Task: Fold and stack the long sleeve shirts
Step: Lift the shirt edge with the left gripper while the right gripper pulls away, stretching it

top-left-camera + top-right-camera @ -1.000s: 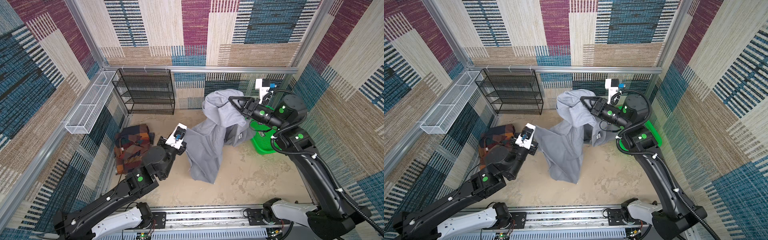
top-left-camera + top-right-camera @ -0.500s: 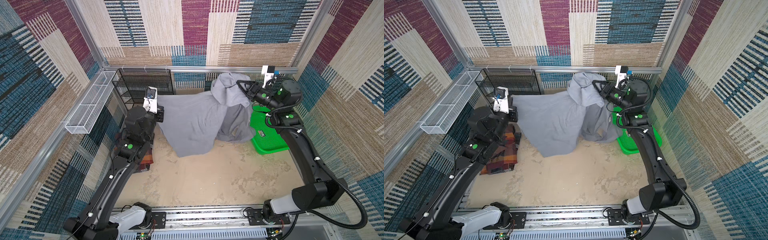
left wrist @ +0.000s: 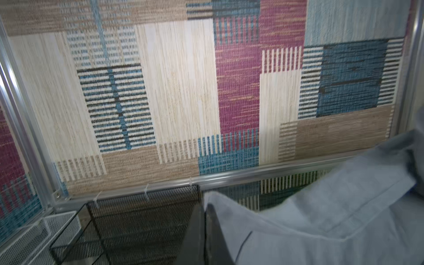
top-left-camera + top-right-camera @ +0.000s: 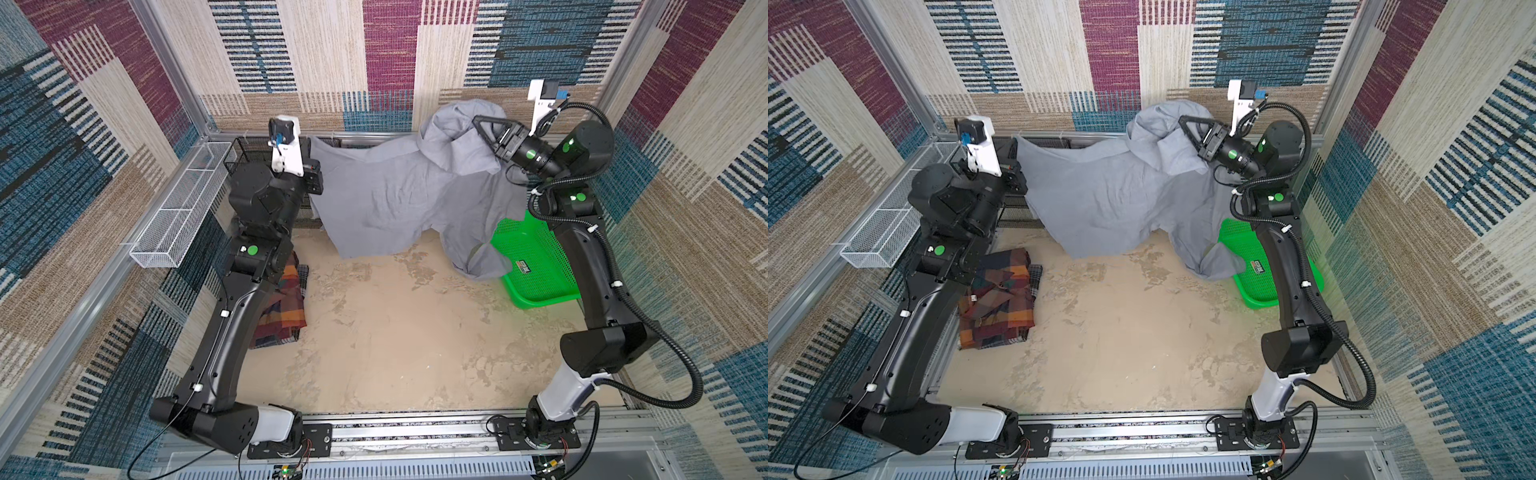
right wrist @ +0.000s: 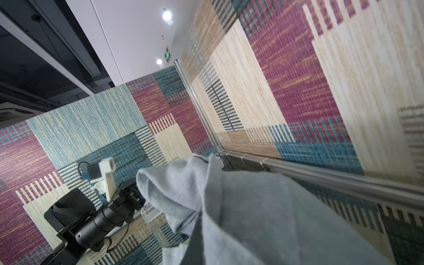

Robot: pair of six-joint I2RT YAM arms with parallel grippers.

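The gray long sleeve shirt (image 4: 395, 195) (image 4: 1113, 195) hangs spread in the air at the back of the table, stretched between both grippers. My left gripper (image 4: 311, 141) (image 4: 1016, 143) is shut on its left corner; in the left wrist view the fingers (image 3: 199, 229) pinch the cloth edge (image 3: 298, 229). My right gripper (image 4: 478, 121) (image 4: 1183, 120) is shut on a bunched upper part, and gray cloth (image 5: 252, 218) covers its fingers in the right wrist view. The shirt's lower right end droops against the green basket. The plaid long sleeve shirt (image 4: 286, 307) (image 4: 1000, 299) lies folded at the left, partly under my left arm.
A green mesh basket (image 4: 536, 266) (image 4: 1258, 286) sits at the right under my right arm. A black wire shelf (image 4: 245, 153) (image 3: 137, 218) stands at the back left, a white wire basket (image 4: 178, 216) (image 4: 884, 232) hangs on the left wall. The sandy tabletop (image 4: 395, 340) is bare in the middle.
Both arms have raised the gray shirt and carried it toward the back. My left arm swung left and back, spreading the cloth wide between the two grippers.
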